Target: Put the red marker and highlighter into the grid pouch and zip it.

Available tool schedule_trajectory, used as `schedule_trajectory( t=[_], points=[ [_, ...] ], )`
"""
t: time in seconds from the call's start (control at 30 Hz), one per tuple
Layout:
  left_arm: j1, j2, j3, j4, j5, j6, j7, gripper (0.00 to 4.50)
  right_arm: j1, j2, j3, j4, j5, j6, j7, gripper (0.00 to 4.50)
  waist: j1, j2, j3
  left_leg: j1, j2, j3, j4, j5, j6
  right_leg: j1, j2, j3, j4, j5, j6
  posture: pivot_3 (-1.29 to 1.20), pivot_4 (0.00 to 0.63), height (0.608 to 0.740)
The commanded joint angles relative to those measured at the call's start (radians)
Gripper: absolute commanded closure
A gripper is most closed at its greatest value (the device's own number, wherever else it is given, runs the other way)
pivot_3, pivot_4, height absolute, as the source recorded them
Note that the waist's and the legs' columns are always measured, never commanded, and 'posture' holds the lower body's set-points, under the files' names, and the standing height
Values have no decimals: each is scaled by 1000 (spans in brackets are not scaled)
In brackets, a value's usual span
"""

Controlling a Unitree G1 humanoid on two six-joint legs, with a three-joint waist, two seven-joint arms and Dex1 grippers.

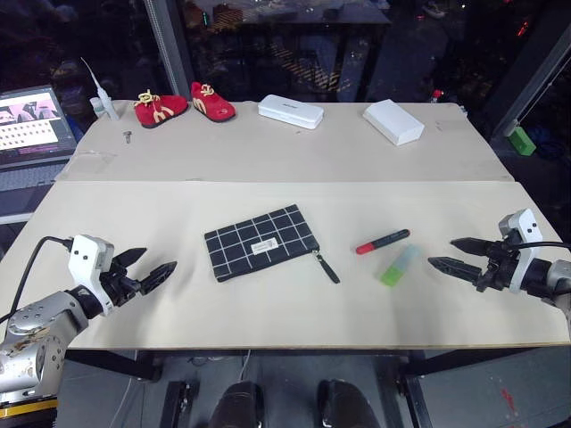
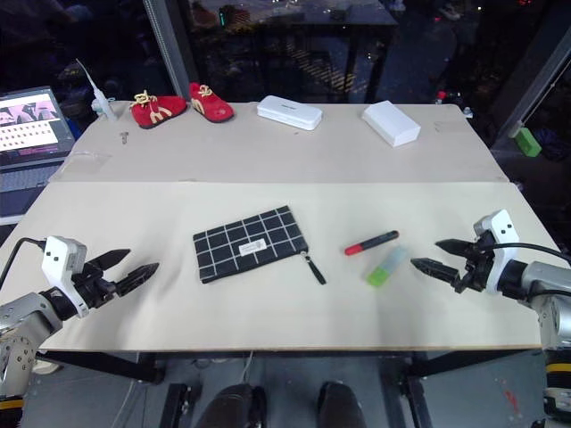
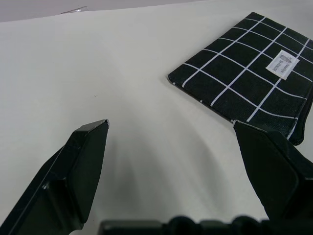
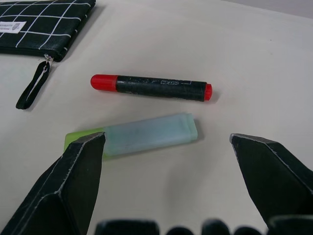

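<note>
A flat rectangular black fabric pouch with thin white grid lines (image 1: 260, 242) lies near the middle of the pale beige desk (image 1: 268, 303), slightly turned, its small white label facing up and its black zipper pull strap (image 1: 326, 266) trailing from the corner nearest the pens. Toward the desk's right edge, well apart from the pouch, lies the slim red marker with black barrel and red cap (image 1: 383, 241); just beside it, nearer the front edge, lies the short chunky pale-green translucent highlighter (image 1: 399, 265), not touching the marker. The left gripper (image 1: 150, 270) hovers near the front left corner, fingers spread and empty, pointing toward the pouch. The right gripper (image 1: 452, 254) hovers near the right edge, fingers spread wide and empty, aimed at the highlighter and marker. Along the desk's far edge rest a pair of red shoes (image 1: 185, 105), a white oblong case (image 1: 290, 111) and a white rectangular box (image 1: 393, 121). A laptop (image 1: 34, 125) stands beyond the far left corner.
</note>
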Motion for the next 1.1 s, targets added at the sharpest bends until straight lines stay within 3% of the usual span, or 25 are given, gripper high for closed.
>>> schedule_trajectory(
  t=[0.03,0.1,0.17,0.33,0.57,0.7,0.8,0.97,1.1],
  points=[
    [-18,19,23,0,-29,-29,-50,92,-24,-4,-6,-14,8,-11,5,0,0,0,0,0,0,0,0,0,0,0,0,0,0,0,0,0,150,740],
    [-23,39,6,48,-12,-107,-139,92,-40,6,1,-11,14,5,2,0,-1,0,0,0,0,0,0,0,0,0,0,0,0,0,0,0,150,740],
    [-42,52,-14,95,47,-235,-187,0,-65,19,0,3,16,10,-17,507,-3,0,0,1,0,1,0,0,0,0,1,0,0,0,0,0,150,740],
    [-74,82,-74,205,210,-532,-214,0,-90,31,2,-10,42,33,6,2134,0,0,0,0,0,2,0,0,0,0,2,1,-1,0,-1,0,150,740],
    [-114,105,-142,322,311,-765,-239,0,-128,40,29,-30,47,55,18,4452,0,0,0,-1,1,2,0,0,1,-1,0,1,-2,1,-1,0,150,740],
    [-129,115,-202,405,359,-849,-264,0,-174,82,97,-87,54,92,27,4452,-6,0,0,0,1,2,0,-1,1,-1,1,1,-1,1,-1,0,150,740],
    [-165,102,-248,439,384,-917,-267,0,-269,201,191,-135,26,133,-56,4452,-18,0,0,0,2,3,0,-1,1,-1,1,2,0,1,-1,0,150,740],
    [-239,63,-337,452,429,-996,-255,0,-397,371,398,-104,-159,48,-189,4452,-22,0,0,1,2,3,0,0,0,-3,0,2,7,1,-1,0,150,740],
    [-285,44,-380,468,451,-1030,-237,0,-468,460,479,-32,-238,52,-248,4452,-18,0,0,-2,0,4,0,0,0,-5,0,0,9,1,-1,0,150,740]
  ],
)
